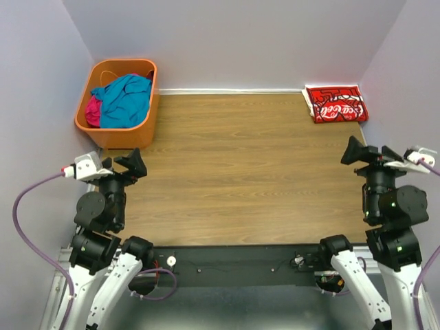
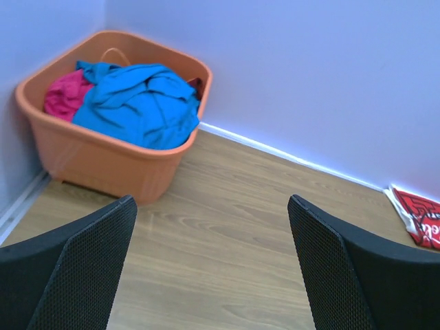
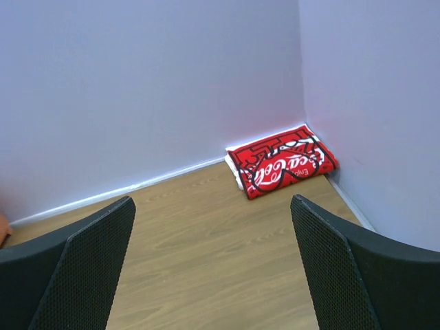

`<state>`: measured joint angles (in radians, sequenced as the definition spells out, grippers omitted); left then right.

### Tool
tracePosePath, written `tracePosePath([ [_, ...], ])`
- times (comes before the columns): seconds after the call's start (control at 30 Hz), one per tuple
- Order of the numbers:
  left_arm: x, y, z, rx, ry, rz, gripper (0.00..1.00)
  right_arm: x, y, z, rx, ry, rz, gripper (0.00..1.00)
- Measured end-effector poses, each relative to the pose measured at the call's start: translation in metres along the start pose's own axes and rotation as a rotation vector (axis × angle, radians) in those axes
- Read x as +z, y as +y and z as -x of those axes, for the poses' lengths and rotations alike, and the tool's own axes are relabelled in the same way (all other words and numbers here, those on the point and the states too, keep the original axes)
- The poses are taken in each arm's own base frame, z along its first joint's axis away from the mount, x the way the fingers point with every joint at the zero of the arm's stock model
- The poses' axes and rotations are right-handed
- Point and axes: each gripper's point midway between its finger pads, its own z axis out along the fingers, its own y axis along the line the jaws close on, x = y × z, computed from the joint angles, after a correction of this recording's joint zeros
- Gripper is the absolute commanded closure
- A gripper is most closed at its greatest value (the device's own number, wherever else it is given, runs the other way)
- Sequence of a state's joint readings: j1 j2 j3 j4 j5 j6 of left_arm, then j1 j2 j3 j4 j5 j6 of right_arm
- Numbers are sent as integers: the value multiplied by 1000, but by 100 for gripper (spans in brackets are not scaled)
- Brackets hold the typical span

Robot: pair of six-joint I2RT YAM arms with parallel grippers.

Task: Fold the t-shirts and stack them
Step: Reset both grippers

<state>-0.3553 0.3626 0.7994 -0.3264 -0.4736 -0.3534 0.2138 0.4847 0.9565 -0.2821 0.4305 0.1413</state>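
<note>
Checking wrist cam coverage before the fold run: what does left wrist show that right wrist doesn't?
Left wrist only: the orange basket holding the teal-blue t-shirt and magenta t-shirt, crumpled, seen past the open left gripper. Right wrist only: the whole folded red-printed t-shirt in the far right corner, white script readable, past the open right gripper. Both: the wooden table, the back wall, and that red-printed shirt, though left wrist catches just its edge at the frame's right side. An orange sliver at right wrist's left edge may be the basket.

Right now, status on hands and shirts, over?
Left hand, right hand open, empty. Red-print tee folded, far right corner. Teal tee, magenta tee bunched in orange basket. Nothing blocking.
</note>
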Motion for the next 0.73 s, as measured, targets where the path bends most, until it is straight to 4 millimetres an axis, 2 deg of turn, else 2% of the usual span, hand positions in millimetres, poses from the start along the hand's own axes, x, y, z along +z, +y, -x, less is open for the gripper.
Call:
tracePosePath([
  [0.07,-8,12,-5,-12,-21,30,1,-17,-8,-9,16,-6,3,0],
  [0.17,-17,26,-9,-32,-50,62,1,-27,-14,-25,17,25,3,0],
  [0.4,-45,50,3,-126,-187,100,1,-36,-14,-43,9,79,25,0],
  [0.53,-44,53,-1,-156,-193,115,1,-38,-11,-48,3,93,51,0],
  [0.63,-42,55,-11,-156,-172,123,1,-38,-8,-58,-6,116,69,0],
  [0.73,-42,55,-10,-165,-174,127,1,-40,-7,-71,-13,144,89,0],
])
